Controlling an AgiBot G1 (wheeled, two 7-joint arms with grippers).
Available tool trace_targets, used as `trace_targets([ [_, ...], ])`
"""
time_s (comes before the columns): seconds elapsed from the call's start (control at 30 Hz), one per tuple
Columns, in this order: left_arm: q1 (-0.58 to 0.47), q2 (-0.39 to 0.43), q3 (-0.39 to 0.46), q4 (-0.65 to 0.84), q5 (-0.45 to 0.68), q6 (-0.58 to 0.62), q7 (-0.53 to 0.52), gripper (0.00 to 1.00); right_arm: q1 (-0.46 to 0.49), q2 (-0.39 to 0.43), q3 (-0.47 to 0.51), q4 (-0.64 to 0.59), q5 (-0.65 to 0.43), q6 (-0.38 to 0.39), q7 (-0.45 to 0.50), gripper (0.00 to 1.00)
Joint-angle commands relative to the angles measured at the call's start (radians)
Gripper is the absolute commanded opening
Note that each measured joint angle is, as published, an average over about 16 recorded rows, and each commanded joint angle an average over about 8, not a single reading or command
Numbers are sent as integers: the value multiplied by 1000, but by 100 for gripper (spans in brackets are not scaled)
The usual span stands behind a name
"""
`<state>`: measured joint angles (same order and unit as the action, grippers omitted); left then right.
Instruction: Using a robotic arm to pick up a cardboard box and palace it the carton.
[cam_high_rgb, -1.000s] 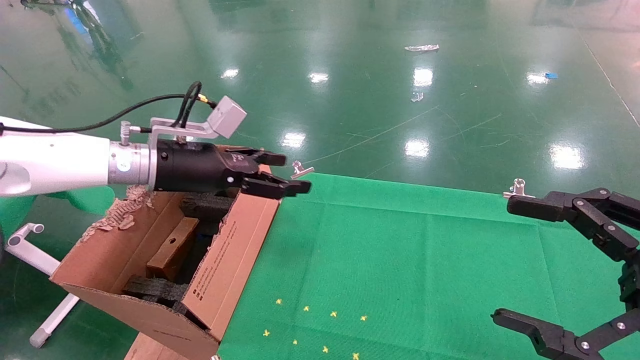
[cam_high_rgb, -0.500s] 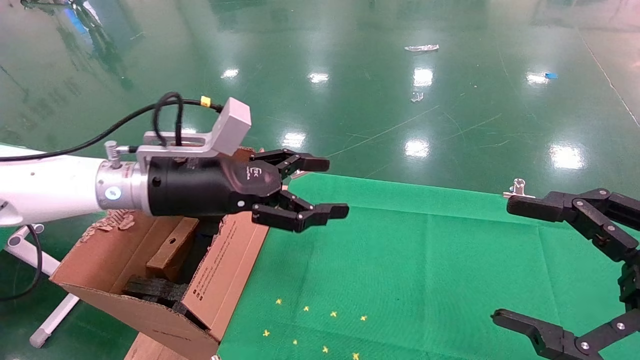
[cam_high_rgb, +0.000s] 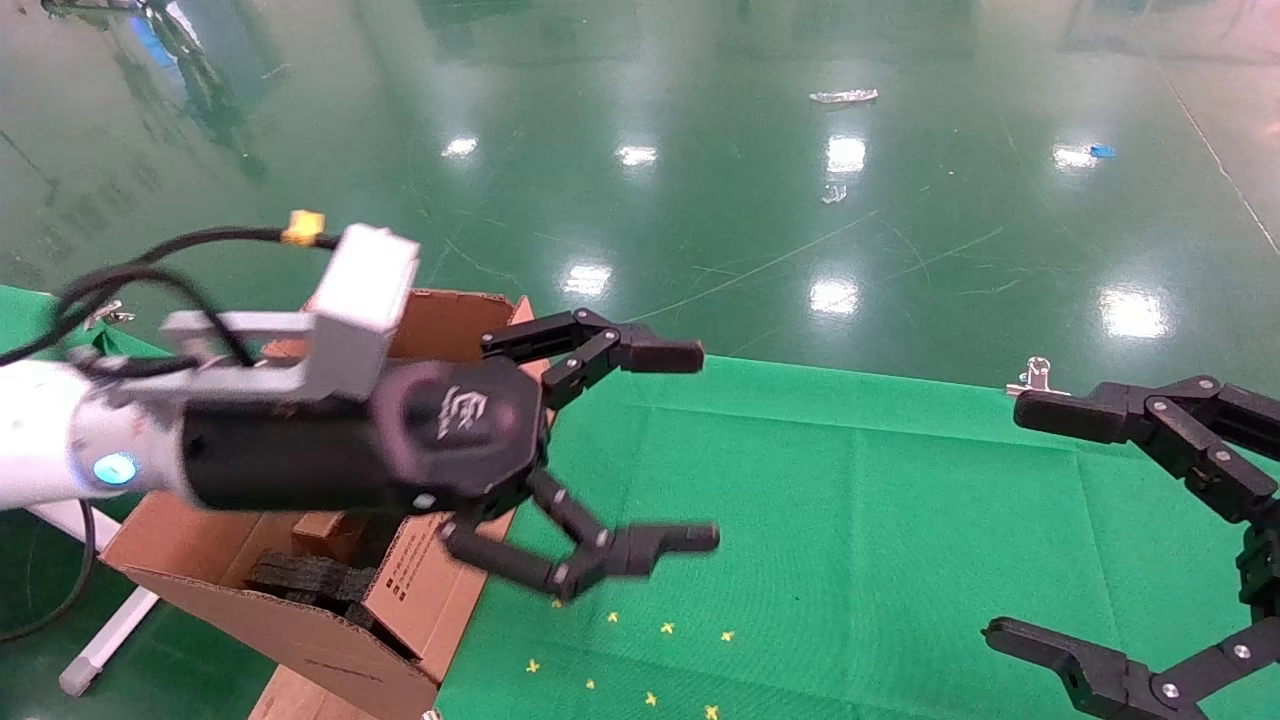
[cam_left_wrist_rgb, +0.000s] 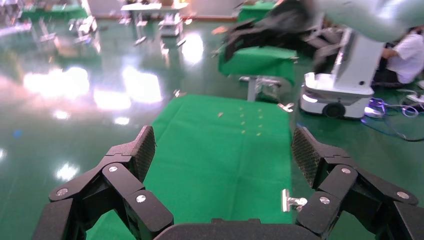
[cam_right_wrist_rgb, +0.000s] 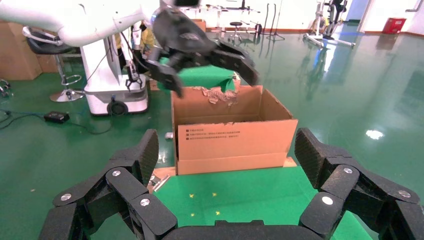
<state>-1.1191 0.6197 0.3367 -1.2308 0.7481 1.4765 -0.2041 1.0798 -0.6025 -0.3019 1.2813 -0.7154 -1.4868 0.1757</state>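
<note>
Green cloth; carton flap print unreadable.

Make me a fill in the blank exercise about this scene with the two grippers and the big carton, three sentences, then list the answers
1. The left gripper holds ____ between its open fingers.
2. The large brown corrugated carton stands at the ____ edge of the green cloth-covered table, seen from the robot.
3. The right gripper, parked over the table's right side, is ____.

Missing words: nothing; left; open
</note>
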Motion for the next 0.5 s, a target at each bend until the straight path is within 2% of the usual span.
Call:
trace_targets([
  [0.03,33,-6,-43,-40,-13,14,12,100,0,0,0,0,0,0,0,100],
  [0.23,75,-14,-98,-89,-30,32,24,100,0,0,0,0,0,0,0,100],
  [0.5,63,-12,-82,-74,-26,27,20,100,0,0,0,0,0,0,0,100],
])
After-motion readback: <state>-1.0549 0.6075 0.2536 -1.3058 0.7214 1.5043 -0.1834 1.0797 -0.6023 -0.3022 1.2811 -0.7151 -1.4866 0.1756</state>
